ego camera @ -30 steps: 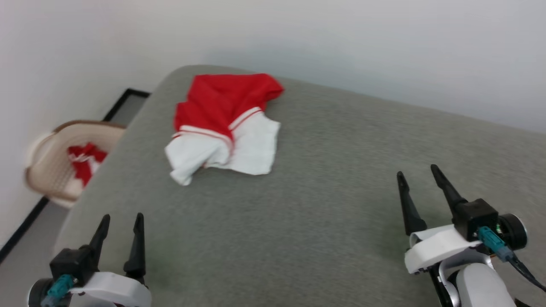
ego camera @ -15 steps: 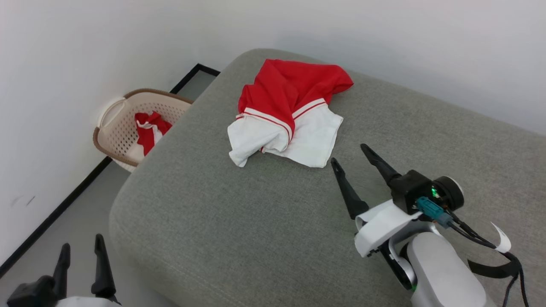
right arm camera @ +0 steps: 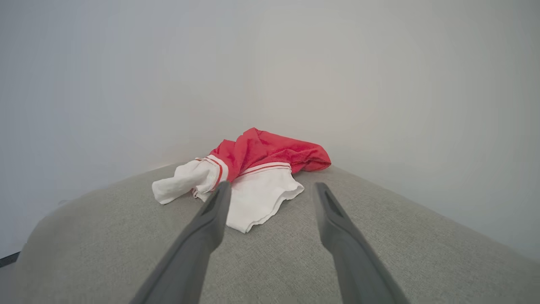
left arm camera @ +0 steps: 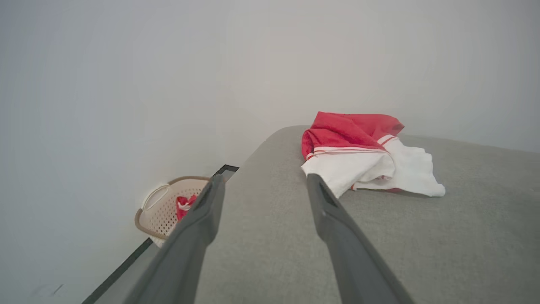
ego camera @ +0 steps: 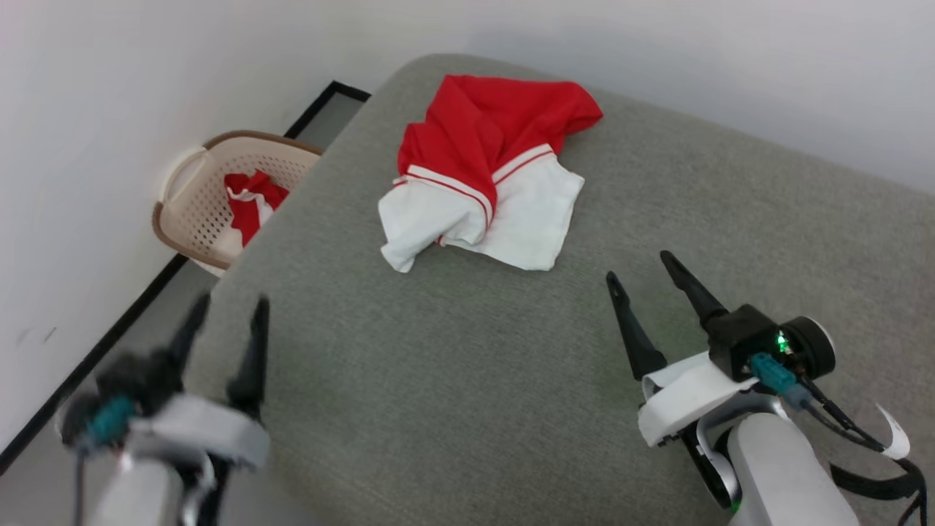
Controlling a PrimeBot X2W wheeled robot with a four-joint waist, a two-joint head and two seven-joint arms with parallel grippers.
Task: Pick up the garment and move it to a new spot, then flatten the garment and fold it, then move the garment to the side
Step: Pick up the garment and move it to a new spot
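showing the garment (ego camera: pixel 482 172), a red t-shirt with white sleeves and striped trim, we find it lying crumpled in the upper middle of the head view, on the far part of a grey upholstered cushion (ego camera: pixel 467 394); its red body is bunched toward the top of the frame and its white sleeves spread toward the bottom. at lower right we see the right gripper (ego camera: pixel 639 266), its two dark fingers parted and holding nothing, over bare fabric near the garment's white edge but apart from it. at lower left the left gripper (ego camera: pixel 232 299) appears blurred, its fingers likewise spread and empty, by the cushion's rounded edge. at middle left a pale perforated basket (ego camera: pixel 193 219) with a brown rim stands on the floor (ego camera: pixel 332 113) against the white wall (ego camera: pixel 88 109), holding a red-and-white cloth (ego camera: pixel 248 201). in the left wrist view we see the garment (left arm camera: pixel 363 156) right of centre, beyond the right-hand fingertip, and the basket (left arm camera: pixel 152 211) at lower left. in the right wrist view the garment (right arm camera: pixel 253 177) lies at centre, its white sleeve just beyond the left-hand fingertip
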